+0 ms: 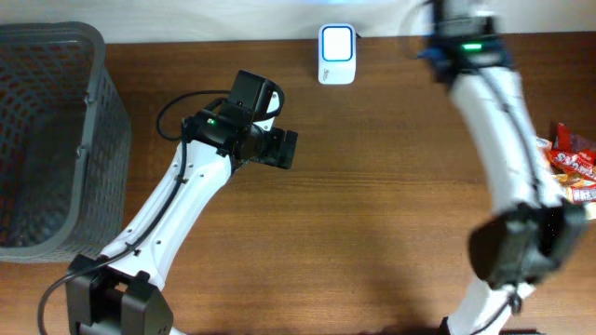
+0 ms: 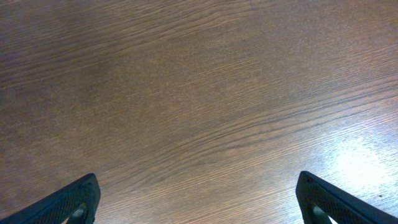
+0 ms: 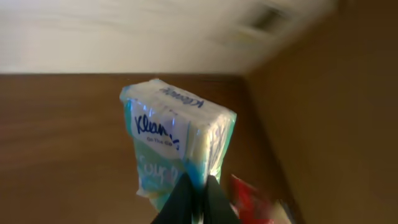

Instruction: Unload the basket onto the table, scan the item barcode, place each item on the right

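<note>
Our right claw [image 3: 196, 186] clamps the lower end of the white-and-teal plastic-wrapped tissue pack [image 3: 174, 137], raised near the right edge of the brown wooden tabletop [image 1: 372, 186]. We judge it light, squashy and slick, so a firm low pinch suits it. Our left claw [image 2: 199, 205] gapes wide, empty.

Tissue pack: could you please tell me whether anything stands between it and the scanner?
Nothing visible does. The right gripper holds the tissue pack at the right side; bare table lies between there and the scanner. The left gripper, open, sits left of that line.
</note>
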`<move>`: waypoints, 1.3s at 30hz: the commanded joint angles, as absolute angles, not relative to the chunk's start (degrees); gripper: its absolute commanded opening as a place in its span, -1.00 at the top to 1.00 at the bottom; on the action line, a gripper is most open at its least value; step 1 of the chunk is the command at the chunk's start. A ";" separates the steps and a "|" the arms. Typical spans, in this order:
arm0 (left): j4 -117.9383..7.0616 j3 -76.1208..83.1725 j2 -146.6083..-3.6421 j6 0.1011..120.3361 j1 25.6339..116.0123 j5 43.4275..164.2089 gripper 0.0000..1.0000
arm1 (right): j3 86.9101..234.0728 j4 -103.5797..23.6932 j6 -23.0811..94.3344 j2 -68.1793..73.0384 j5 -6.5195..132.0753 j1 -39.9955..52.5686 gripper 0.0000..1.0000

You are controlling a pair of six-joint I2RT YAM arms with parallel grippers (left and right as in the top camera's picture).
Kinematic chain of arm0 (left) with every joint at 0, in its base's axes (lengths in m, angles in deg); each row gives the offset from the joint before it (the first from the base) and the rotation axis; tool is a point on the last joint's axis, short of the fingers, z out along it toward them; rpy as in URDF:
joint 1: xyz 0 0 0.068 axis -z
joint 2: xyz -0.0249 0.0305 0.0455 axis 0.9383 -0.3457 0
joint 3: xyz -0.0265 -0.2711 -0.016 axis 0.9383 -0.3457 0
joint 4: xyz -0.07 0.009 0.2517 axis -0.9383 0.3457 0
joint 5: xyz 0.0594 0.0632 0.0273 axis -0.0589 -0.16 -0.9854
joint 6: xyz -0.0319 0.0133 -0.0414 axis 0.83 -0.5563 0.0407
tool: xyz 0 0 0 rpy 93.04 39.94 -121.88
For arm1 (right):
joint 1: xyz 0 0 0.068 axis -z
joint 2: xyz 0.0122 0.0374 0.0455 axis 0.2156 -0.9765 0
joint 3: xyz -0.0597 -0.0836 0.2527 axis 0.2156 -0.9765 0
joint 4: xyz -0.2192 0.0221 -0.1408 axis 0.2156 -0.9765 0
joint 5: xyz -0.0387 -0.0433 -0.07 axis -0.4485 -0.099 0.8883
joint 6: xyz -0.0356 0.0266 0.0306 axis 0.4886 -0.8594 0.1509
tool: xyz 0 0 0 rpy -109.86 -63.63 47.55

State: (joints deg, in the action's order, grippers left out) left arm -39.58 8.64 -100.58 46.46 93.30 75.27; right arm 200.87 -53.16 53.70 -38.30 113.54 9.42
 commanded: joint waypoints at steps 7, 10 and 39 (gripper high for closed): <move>-39.60 9.69 -99.88 45.52 93.13 74.88 -0.98 | 199.63 -72.04 25.97 -38.50 97.08 36.50 0.92; -39.58 9.67 -99.88 45.54 93.13 74.88 -0.98 | 197.18 -72.37 25.83 -39.31 89.10 43.41 0.92; -39.58 9.69 -99.88 45.54 95.16 74.88 -0.98 | 193.86 -90.51 23.15 -3.20 83.18 35.50 -0.97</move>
State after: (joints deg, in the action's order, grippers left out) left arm -39.54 8.64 -100.58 46.46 95.03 75.27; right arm 195.06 -89.02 23.80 -6.63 84.03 39.59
